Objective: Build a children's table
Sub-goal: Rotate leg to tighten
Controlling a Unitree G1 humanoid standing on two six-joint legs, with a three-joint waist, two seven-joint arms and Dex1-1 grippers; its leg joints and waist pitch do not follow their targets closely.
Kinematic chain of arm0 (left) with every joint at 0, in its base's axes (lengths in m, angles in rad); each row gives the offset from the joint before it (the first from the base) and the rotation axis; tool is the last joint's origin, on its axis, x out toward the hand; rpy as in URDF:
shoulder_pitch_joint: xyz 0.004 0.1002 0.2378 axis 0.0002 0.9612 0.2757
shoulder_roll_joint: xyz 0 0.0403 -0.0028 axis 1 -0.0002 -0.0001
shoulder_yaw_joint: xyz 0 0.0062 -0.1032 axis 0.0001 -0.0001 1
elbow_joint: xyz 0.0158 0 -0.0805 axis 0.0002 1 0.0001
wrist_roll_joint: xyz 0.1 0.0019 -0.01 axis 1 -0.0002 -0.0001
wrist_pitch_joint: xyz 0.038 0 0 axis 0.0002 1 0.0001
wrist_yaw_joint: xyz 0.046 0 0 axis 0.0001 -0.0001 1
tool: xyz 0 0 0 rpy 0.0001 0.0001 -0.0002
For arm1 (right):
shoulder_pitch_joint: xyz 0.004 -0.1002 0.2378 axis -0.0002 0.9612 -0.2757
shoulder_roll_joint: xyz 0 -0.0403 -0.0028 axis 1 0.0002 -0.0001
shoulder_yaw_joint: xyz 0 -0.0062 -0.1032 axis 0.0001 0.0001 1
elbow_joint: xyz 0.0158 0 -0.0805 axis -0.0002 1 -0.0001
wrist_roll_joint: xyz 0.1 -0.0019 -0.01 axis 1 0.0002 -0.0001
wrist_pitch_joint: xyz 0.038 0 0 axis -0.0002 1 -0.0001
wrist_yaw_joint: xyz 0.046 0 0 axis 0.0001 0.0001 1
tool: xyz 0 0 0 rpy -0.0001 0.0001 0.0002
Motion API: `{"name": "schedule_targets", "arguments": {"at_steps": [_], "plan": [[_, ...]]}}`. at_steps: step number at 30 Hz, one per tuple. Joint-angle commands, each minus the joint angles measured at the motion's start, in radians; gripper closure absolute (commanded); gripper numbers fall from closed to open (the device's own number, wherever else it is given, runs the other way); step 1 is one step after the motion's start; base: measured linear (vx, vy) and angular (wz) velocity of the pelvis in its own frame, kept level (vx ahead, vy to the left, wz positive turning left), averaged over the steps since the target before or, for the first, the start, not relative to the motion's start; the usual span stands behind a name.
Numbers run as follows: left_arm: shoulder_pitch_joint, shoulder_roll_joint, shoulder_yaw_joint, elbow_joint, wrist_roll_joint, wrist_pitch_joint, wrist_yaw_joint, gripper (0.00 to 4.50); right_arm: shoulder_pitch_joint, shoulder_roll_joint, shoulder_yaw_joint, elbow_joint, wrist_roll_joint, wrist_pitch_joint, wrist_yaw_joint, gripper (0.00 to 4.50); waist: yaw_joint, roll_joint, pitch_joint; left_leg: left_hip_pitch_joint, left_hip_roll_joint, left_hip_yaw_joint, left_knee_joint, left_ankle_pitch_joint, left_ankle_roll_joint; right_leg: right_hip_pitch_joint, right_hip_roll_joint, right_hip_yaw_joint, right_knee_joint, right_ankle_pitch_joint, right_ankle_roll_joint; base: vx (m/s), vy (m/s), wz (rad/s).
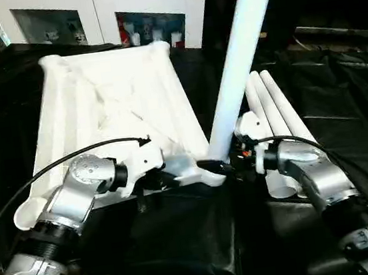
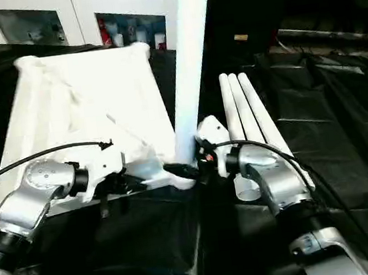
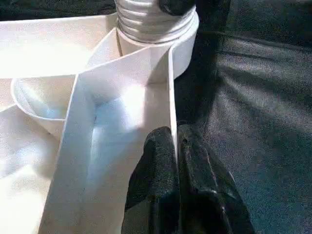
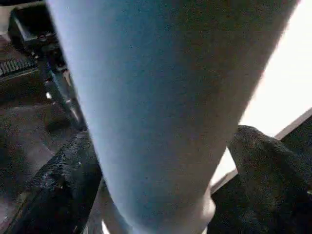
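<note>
black left fingers (image 3: 168,185) pinch the tabletop (image 1: 109,103) rim by its corner socket (image 3: 161,29); your right gripper (image 4: 161,161) straddles the upright leg (image 1: 239,63) there, grasp unclear. let go early and it may topple onto the spare legs (image 1: 275,116).

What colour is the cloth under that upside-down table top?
Black; the cloth under the white table top shows best in the left eye view.
</note>
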Motion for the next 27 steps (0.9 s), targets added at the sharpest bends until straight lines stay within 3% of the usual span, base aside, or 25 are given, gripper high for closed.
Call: {"name": "schedule_targets", "arguments": {"at_steps": [1, 4, 11, 12, 27], "plan": [[0.005, 0.000, -0.020, -0.006, 0.001, -0.019, -0.026, 4.50, 0.008, -0.019, 0.008, -0.020, -0.009, 0.003, 0.010, 0.40, -0.001, 0.006, -0.071, 0.004, 0.041, -0.005, -0.055, -0.107, 0.045, 0.064, -0.090, 0.069, -0.055, -0.120, -0.177, 0.000, 0.000, 0.00], [0.003, 0.003, -0.019, 0.000, 0.000, -0.022, -0.030, 4.50, 0.011, -0.028, 0.020, -0.029, -0.014, 0.008, 0.022, 0.40, 0.000, 0.005, -0.073, 0.003, 0.039, -0.005, -0.052, -0.083, 0.056, 0.067, -0.089, 0.068, -0.049, -0.085, -0.183, 0.000, 0.000, 0.00], [-0.002, 0.003, -0.017, 0.015, 0.003, -0.032, -0.028, 4.50, 0.000, -0.025, 0.023, -0.004, -0.024, 0.000, 0.025, 0.40, 0.000, 0.006, -0.073, 0.003, 0.039, -0.005, -0.050, -0.102, 0.051, 0.067, -0.089, 0.068, -0.052, -0.118, -0.179, 0.000, 0.000, 0.00], [-0.001, 0.004, -0.017, 0.015, 0.003, -0.033, -0.028, 4.50, 0.000, -0.025, 0.024, -0.004, -0.024, 0.001, 0.026, 0.66, 0.000, 0.006, -0.072, 0.003, 0.039, -0.005, -0.049, -0.107, 0.049, 0.066, -0.089, 0.067, -0.053, -0.127, -0.178, 0.000, 0.000, 0.00], [0.005, 0.006, -0.019, 0.020, 0.014, -0.028, -0.018, 4.50, 0.016, -0.013, 0.043, 0.025, -0.053, -0.002, -0.005, 1.75, 0.001, 0.006, -0.073, 0.002, 0.038, -0.006, -0.045, -0.118, 0.039, 0.065, -0.088, 0.067, -0.051, -0.151, -0.169, 0.000, 0.000, 0.00]]}}
